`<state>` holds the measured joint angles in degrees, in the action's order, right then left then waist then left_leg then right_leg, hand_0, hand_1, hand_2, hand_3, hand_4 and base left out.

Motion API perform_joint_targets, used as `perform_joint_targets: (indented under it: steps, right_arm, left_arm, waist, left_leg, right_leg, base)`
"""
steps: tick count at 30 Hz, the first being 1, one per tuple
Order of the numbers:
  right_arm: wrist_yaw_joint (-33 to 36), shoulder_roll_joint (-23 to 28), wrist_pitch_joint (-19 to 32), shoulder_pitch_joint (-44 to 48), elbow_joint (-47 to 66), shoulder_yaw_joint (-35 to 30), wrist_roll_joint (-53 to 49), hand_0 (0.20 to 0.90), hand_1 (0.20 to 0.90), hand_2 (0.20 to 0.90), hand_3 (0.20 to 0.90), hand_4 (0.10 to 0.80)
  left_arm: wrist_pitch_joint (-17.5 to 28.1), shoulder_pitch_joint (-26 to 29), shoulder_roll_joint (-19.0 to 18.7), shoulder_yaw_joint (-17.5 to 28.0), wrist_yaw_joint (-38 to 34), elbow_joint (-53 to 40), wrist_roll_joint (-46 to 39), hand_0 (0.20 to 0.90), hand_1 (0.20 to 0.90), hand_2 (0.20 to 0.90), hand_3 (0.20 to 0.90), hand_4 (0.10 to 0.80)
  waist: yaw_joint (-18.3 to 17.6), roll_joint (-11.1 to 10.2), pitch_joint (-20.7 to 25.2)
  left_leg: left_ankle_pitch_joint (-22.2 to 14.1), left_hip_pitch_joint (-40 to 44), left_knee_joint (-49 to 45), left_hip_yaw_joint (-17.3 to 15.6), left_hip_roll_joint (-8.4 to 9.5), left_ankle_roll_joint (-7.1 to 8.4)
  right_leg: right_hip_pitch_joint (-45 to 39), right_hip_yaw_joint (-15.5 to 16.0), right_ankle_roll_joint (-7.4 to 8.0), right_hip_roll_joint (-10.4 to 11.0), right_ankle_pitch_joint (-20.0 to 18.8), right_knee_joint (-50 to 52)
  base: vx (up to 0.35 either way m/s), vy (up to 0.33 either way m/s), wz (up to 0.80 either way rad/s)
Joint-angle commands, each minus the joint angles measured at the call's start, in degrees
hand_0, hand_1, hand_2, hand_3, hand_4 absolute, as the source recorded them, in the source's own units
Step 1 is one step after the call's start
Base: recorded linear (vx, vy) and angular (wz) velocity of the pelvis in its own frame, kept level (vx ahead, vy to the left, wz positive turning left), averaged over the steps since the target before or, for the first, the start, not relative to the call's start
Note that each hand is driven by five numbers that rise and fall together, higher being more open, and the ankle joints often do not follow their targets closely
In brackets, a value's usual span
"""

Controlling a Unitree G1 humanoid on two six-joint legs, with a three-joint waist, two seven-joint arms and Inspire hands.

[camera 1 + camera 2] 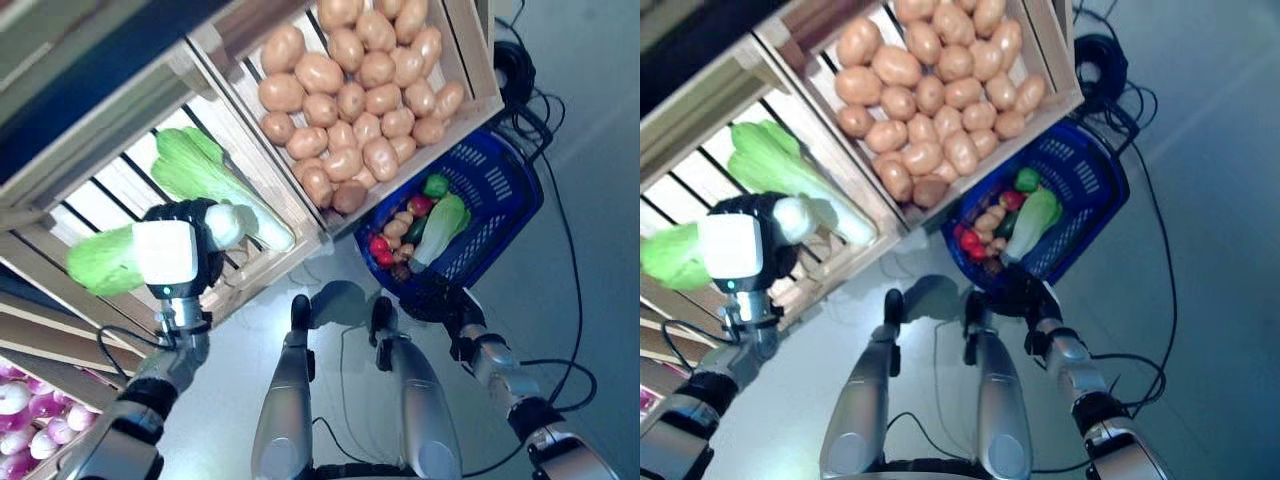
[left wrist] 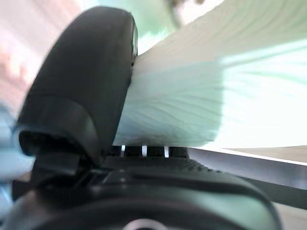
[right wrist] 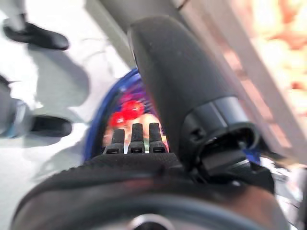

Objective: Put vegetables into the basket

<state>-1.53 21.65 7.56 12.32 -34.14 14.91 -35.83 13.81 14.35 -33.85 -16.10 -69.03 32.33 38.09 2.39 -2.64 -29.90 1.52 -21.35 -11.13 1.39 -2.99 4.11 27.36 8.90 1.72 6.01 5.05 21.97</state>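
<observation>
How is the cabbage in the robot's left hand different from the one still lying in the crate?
The held cabbage is gripped in the left hand, lifted off the slats; the crate cabbage lies loose in the wooden crate. The held one is partly hidden; the other shows whole. Both are leafy green with pale stalks.

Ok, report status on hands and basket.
Left robot hand shut on cabbage over the crate. Right robot hand open by blue basket. Nothing in the way.

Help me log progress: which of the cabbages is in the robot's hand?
The cabbage gripped by the left hand; another lies in the crate, a third in the blue basket.
</observation>
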Motion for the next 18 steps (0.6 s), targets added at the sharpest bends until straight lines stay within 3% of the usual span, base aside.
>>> perform_joint_targets:
  steps: [1, 2, 4, 6, 7, 8, 11, 15, 18]
  right_arm:
    - [0.1, 0.2, 4.5, -6.4, 8.7, -3.9, 4.6, 0.900, 0.900, 0.900, 0.900, 0.800]
    - [-0.6, -0.6, 4.5, -8.2, 10.6, -4.8, 5.5, 0.900, 0.900, 0.900, 0.900, 0.800]
    - [-1.4, -1.8, 4.1, -10.9, 13.7, -5.7, 6.5, 0.900, 0.900, 0.900, 0.900, 0.800]
    - [-3.5, -2.6, 4.1, -14.5, 17.2, -6.8, 7.9, 0.900, 0.900, 0.900, 0.900, 0.800]
    - [-4.4, -2.5, 3.9, -15.7, 19.2, -7.2, 8.1, 0.900, 0.900, 0.900, 0.900, 0.800]
    - [-6.0, -1.9, 4.2, -16.9, 21.1, -7.6, 8.3, 0.900, 0.900, 0.900, 0.900, 0.800]
    - [-7.8, -0.7, 3.6, -17.7, 25.8, -7.3, 7.8, 0.900, 0.900, 0.900, 0.900, 0.800]
    - [-13.9, 0.7, -1.4, -18.3, 32.6, -5.7, 3.9, 0.900, 0.900, 0.900, 0.900, 0.800]
    - [-18.0, 1.6, -2.4, -18.1, 33.6, -4.5, 3.6, 0.900, 0.900, 0.900, 0.900, 0.800]
  left_arm:
    - [10.3, -3.7, 2.4, 6.8, -0.3, -10.1, -6.1, 0.300, 0.300, 0.300, 0.300, 0.400]
    - [14.5, -6.2, 4.1, 8.6, 5.0, -12.9, -11.3, 0.300, 0.300, 0.300, 0.300, 0.400]
    - [17.3, -9.3, 5.9, 10.6, 11.5, -16.5, -16.6, 0.300, 0.300, 0.300, 0.300, 0.400]
    - [20.9, -13.1, 8.1, 12.4, 22.2, -20.9, -27.5, 0.300, 0.300, 0.300, 0.300, 0.400]
    - [20.4, -14.4, 8.9, 12.5, 25.5, -23.4, -31.9, 0.300, 0.300, 0.300, 0.300, 0.400]
    - [20.5, -15.6, 9.9, 12.6, 33.3, -25.3, -41.1, 0.300, 0.300, 0.300, 0.300, 0.400]
    - [19.1, -16.5, 11.5, 10.9, 44.2, -27.6, -52.2, 0.300, 0.300, 0.300, 0.300, 0.400]
    - [14.1, -17.1, 12.2, 8.0, 54.9, -31.3, -62.0, 0.300, 0.300, 0.300, 0.300, 0.400]
    - [11.4, -16.4, 12.2, 7.1, 59.5, -31.4, -67.1, 0.300, 0.300, 0.300, 0.300, 0.400]
  waist:
    - [0.1, 2.3, 7.4]
    - [0.2, 2.2, 8.5]
    - [0.2, 2.1, 10.3]
    - [0.2, 1.8, 12.8]
    - [0.2, 1.7, 14.3]
    - [0.2, 1.6, 15.4]
    - [0.0, 1.7, 17.8]
    - [-0.3, 1.7, 20.8]
    - [-0.5, 1.5, 21.9]
  left_leg:
    - [4.0, -0.9, 2.9, 0.8, 4.11, -2.03]
    - [4.4, 1.0, 4.6, 1.0, 3.97, -2.06]
    - [5.0, 3.5, 7.0, 1.0, 3.64, -2.11]
    - [5.5, 6.9, 9.9, 0.8, 3.19, -2.09]
    - [5.6, 8.7, 11.3, 0.6, 2.81, -2.02]
    - [5.7, 10.5, 12.5, 0.2, 2.45, -1.93]
    - [5.8, 13.1, 14.3, 0.1, 1.91, -2.03]
    - [4.8, 16.0, 14.9, -0.8, 1.58, -2.51]
    - [4.3, 17.2, 15.2, -1.0, 1.55, -2.84]
  right_leg:
    - [-9.7, 3.7, -0.16, 0.9, -5.9, -11.2]
    - [-11.7, 4.0, 0.17, 1.1, -6.4, -12.7]
    - [-14.4, 4.4, 0.38, 1.1, -7.1, -15.0]
    - [-18.0, 4.8, 0.78, 1.0, -7.7, -18.0]
    - [-19.9, 5.0, 1.04, 0.9, -8.0, -19.6]
    - [-21.8, 5.2, 1.18, 0.9, -8.2, -20.9]
    - [-24.1, 5.2, 1.61, 1.0, -9.0, -22.7]
    - [-26.2, 4.8, 2.03, 1.2, -9.4, -23.8]
    - [-26.9, 4.6, 2.23, 1.3, -9.4, -24.3]
  base:
    - [0.228, -0.082, 0.04]
    - [0.166, -0.058, 0.06]
    - [0.197, -0.051, 0.10]
    - [0.247, -0.047, 0.08]
    - [0.259, -0.036, 0.05]
    - [0.238, -0.025, 0.01]
    - [0.155, -0.012, 0.04]
    - [0.135, 0.011, -0.03]
    - [0.074, 0.004, -0.04]
